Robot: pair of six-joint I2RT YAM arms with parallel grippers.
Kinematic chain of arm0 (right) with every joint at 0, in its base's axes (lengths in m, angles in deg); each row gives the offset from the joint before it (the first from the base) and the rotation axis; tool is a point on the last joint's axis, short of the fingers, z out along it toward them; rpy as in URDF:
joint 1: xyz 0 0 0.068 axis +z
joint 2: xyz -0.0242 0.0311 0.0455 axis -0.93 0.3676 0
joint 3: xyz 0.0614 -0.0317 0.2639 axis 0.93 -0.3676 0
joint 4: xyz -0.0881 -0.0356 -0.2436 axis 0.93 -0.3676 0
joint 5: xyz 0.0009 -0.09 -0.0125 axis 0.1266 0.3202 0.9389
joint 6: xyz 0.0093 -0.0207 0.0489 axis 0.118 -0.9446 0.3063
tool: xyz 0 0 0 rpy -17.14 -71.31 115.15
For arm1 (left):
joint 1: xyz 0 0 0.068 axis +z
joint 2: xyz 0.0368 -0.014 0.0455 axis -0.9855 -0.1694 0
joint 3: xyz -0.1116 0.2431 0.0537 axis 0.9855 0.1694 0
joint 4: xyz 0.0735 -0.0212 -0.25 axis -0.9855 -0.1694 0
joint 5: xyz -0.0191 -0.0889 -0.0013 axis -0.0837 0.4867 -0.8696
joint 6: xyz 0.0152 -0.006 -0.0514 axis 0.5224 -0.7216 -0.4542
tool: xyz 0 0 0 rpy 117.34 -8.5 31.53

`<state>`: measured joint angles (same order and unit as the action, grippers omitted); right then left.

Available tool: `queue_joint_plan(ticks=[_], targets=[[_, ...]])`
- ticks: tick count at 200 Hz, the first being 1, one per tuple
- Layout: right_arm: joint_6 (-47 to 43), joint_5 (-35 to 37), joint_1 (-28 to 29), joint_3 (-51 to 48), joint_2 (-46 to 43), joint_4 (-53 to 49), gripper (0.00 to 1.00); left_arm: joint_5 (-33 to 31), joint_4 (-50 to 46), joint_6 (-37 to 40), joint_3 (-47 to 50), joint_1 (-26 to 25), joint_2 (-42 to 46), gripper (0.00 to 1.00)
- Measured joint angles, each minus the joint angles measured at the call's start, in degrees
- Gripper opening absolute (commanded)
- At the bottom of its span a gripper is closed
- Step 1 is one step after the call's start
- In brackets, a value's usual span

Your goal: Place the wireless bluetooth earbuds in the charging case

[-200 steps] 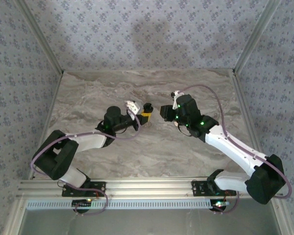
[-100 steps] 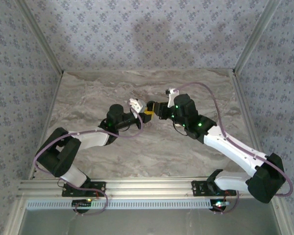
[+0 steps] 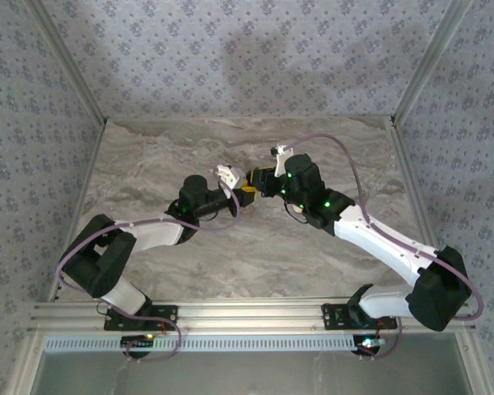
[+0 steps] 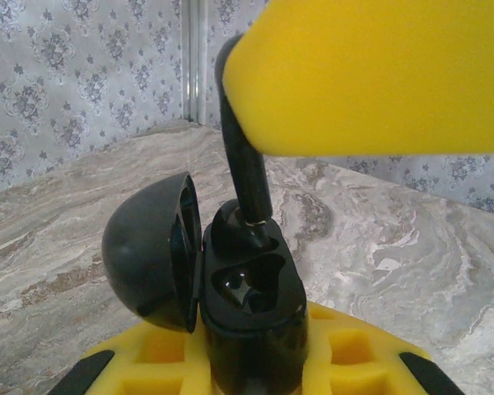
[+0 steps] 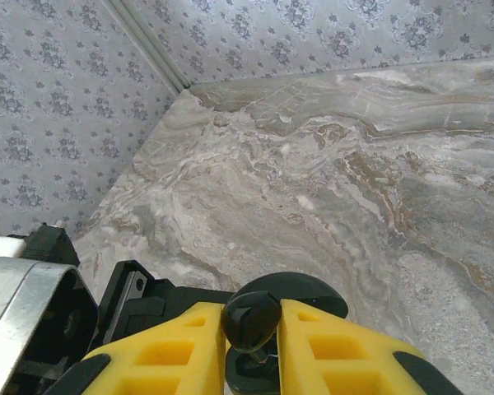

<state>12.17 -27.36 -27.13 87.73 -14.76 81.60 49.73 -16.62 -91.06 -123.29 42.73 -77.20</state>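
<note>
My left gripper (image 4: 251,358) is shut on the black charging case (image 4: 255,321), which stands upright between the yellow fingers (image 4: 152,354) with its round lid (image 4: 148,251) swung open to the left. My right gripper (image 5: 251,339) is shut on one black earbud (image 5: 251,319) directly above the case (image 5: 259,378). The earbud's stem (image 4: 247,173) points down, and its tip is in the case's far slot. The near slot (image 4: 249,288) shows its bare cavity. In the top view both grippers meet at mid-table, left (image 3: 245,193) and right (image 3: 259,179).
The marble table (image 3: 329,247) is bordered by patterned walls (image 3: 230,58) at the back and sides. An aluminium rail (image 3: 247,313) runs along the near edge by the arm bases. Both arms reach inward, their cables (image 3: 346,152) looping above them.
My right gripper has moved left with the earbud until it is over the case in my left gripper. The left arm shifted slightly right, then held still.
</note>
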Motion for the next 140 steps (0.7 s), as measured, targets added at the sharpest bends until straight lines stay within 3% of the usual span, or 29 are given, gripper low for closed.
queue_joint_plan(ticks=[140], targets=[[-0.4,1.1,0.0,0.1,1.0,0.3,0.24,0.6,1.7,-2.7,0.0,0.0,0.4,0.14]])
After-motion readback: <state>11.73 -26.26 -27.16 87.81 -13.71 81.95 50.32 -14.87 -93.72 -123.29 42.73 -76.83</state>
